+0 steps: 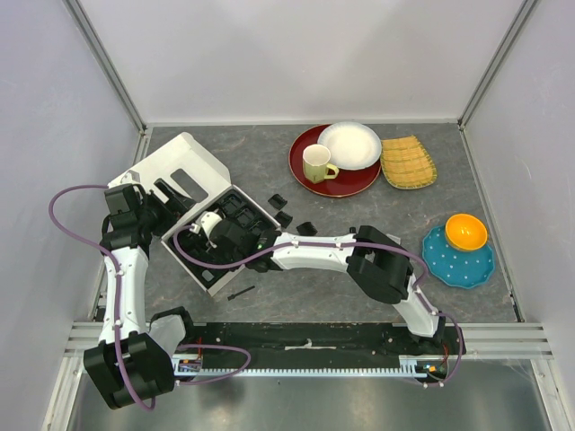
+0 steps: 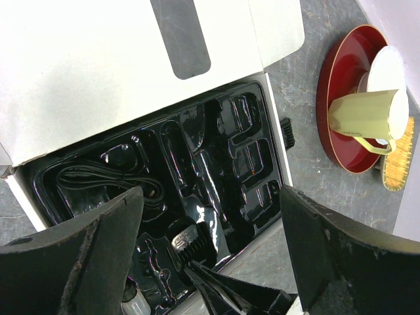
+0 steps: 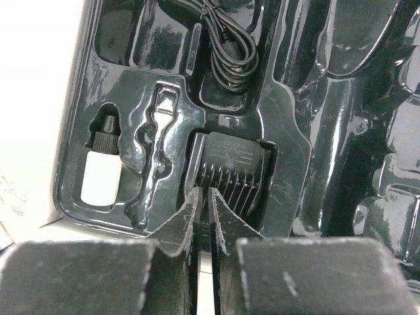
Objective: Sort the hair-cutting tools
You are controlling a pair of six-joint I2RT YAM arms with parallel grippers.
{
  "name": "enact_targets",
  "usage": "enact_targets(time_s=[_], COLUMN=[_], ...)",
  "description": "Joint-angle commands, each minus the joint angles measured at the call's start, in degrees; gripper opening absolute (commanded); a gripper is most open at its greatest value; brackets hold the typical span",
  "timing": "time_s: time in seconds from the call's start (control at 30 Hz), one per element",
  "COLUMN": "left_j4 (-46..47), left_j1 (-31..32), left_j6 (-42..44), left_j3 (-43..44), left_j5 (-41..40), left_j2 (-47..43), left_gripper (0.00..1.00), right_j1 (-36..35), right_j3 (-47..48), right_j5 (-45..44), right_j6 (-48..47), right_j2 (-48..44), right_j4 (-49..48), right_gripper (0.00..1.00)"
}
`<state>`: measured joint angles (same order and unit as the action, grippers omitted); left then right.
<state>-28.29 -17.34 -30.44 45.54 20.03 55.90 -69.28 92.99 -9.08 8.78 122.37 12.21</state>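
The right end effector (image 3: 203, 213) has its fingers almost together. The tips touch the near teeth of the comb guard (image 3: 231, 167), but I cannot tell if they pinch one. The guard sits just in front of the tips, in its slot in the black tray (image 3: 308, 164). Push it gently and straight so it lies flat, then back away slowly. The left end effector (image 2: 211, 197) hangs over the tray with its fingers wide apart.
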Motion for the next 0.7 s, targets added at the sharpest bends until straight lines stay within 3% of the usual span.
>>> enact_targets(time_s=[0.0, 0.43, 0.67], left_j4=[1.66, 1.75, 1.66], left_j1=[-0.41, -0.41, -0.41], left_j6=[0.64, 0.55, 0.64], left_j3=[-0.19, -0.28, -0.28], left_j5=[1.24, 1.50, 1.33], left_j2=[-0.09, 0.00, 0.00], left_gripper=[0.91, 0.91, 0.91], right_j1=[0.19, 0.37, 0.37], right_j3=[2.81, 3.25, 5.09], right_j5=[0.64, -1.99, -2.43], right_j6=[0.19, 1.51, 2.38], right_j2=[1.29, 3.49, 2.53], right_j4=[-3.07, -2.10, -1.84], right_gripper=[0.13, 0.14, 0.22])
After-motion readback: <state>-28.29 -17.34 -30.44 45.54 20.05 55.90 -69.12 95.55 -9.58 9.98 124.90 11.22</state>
